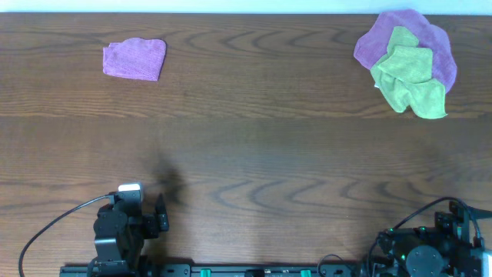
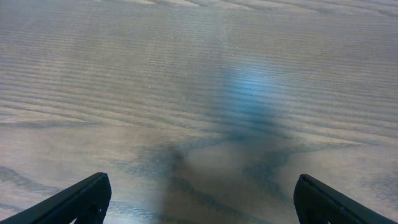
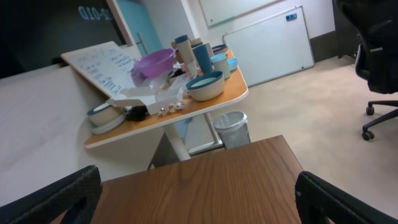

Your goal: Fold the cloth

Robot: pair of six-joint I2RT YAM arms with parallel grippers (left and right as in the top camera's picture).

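The lime-green cloth (image 1: 410, 79) lies crumpled at the far right of the table, on top of a large purple cloth (image 1: 400, 38). It does not show in either wrist view. My left gripper (image 1: 161, 218) rests at the near left edge, open and empty, with bare wood between its fingers (image 2: 199, 199). My right gripper (image 1: 461, 223) sits at the near right corner, open and empty, looking past the table's end (image 3: 196, 199).
A small folded purple cloth (image 1: 135, 58) lies at the far left. The right wrist view shows the table's right edge, then a side table with bowls and cups (image 3: 186, 87) and an office chair (image 3: 376, 56) beyond it.
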